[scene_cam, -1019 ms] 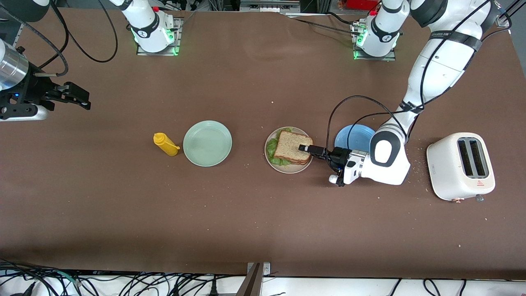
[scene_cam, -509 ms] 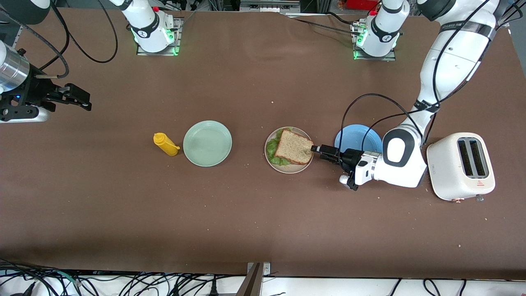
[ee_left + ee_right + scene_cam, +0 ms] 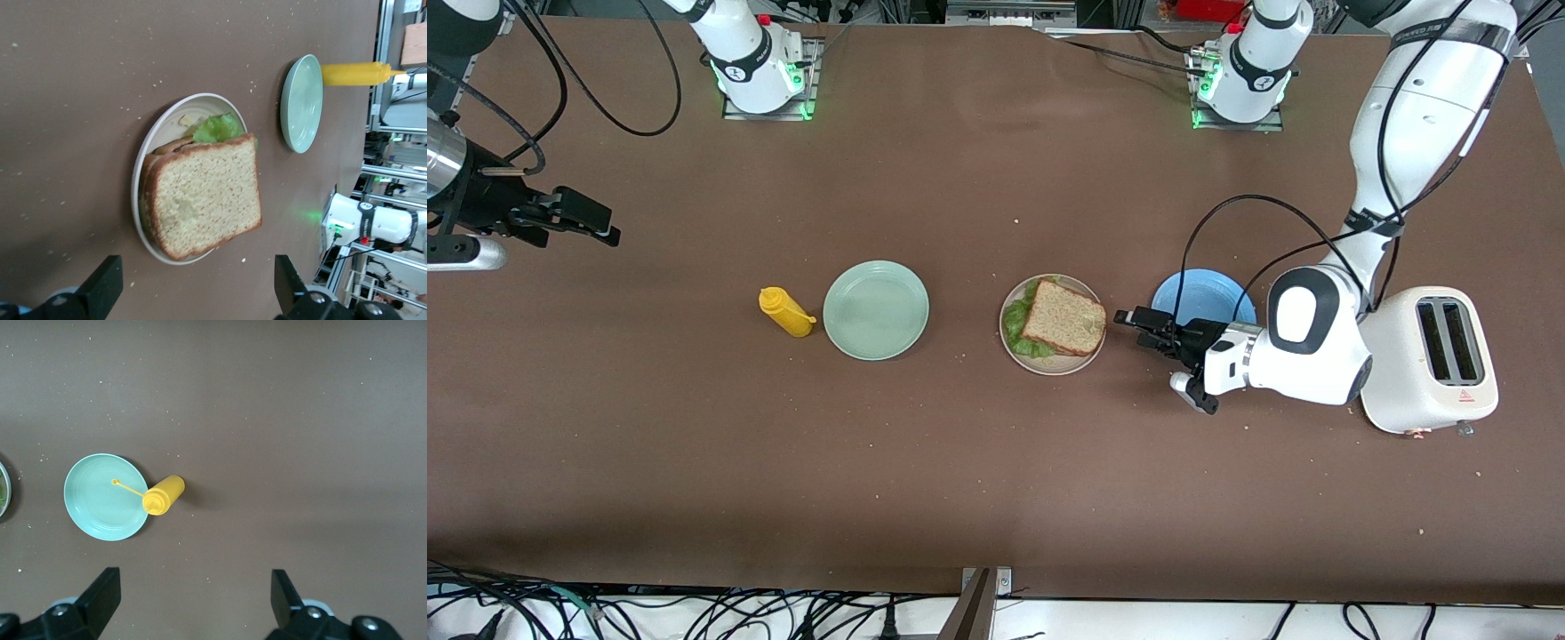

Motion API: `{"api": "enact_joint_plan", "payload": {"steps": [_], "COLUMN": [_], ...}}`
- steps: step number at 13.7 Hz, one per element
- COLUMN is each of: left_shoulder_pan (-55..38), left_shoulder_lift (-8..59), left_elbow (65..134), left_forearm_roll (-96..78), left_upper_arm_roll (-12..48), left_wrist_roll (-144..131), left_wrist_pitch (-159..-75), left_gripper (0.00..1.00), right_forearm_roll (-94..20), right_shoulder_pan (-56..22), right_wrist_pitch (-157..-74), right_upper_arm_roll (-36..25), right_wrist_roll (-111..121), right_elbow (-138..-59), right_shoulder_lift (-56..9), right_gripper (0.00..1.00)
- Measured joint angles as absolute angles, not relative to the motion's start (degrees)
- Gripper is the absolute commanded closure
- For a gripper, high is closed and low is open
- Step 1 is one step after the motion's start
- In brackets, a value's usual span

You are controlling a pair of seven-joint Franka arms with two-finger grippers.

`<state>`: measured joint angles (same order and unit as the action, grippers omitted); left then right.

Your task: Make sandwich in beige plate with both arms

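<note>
Sandwich (image 3: 1064, 318) sits on the beige plate (image 3: 1021, 354), mid-table. Top bread slice square, brown, dark crust; green lettuce (image 3: 1015, 322) sticks out from under it on the side toward the right arm's end of the table. In the left wrist view the sandwich (image 3: 203, 197) fills most of the plate (image 3: 148, 143), with lettuce (image 3: 215, 127) showing at 1 edge.

Left gripper (image 3: 1138, 322) hangs low over the bare table between the beige plate and the blue plate (image 3: 1202, 297), just beside the beige plate's rim, not touching the sandwich. Fingers spread apart, holding nothing; the left wrist view shows both fingertips (image 3: 107, 280) wide, with the sandwich between and ahead of them.

Right gripper (image 3: 591, 222) is up at the right arm's end of the table, well apart from every plate, waiting. Fingers released and empty; the right wrist view shows the 2 fingertips (image 3: 103, 592) set wide over bare brown table.

Mint-green plate (image 3: 876, 309) lies toward the right arm's end from the beige plate, empty. Yellow squeeze bottle (image 3: 784, 312) stands upright just beside it.

White toaster (image 3: 1425, 357) with 2 slots stands at the left arm's end, close to the left arm's wrist.
</note>
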<state>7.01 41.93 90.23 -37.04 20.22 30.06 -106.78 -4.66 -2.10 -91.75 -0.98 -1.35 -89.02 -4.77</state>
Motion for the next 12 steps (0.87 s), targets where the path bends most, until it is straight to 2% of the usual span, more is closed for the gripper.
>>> {"api": "enact_joint_plan", "payload": {"steps": [7,12], "left_shoulder_pan": [10.48,10.28], "left_shoulder_lift": [33.67,26.33], "left_elbow": [89.26,82.89], "left_forearm_roll": [-18.53,-6.87], "left_upper_arm_roll": [20.16,20.23], "left_wrist_roll": [22.2,10.77], "left_wrist_pitch": [-99.42,-90.35], "left_gripper": [0.0,0.0], "right_forearm_roll": [-4.68,-4.66], "right_shoulder_pan": [-2.13,-2.19], "right_wrist_pitch": [-91.97,-92.35], "right_upper_arm_roll": [-0.94,-0.85], "right_wrist_roll": [-1.35,-1.35], "right_elbow": [-88.88,-88.79], "right_shoulder_lift": [-4.78,-4.78], "right_gripper": [0.0,0.0]}}
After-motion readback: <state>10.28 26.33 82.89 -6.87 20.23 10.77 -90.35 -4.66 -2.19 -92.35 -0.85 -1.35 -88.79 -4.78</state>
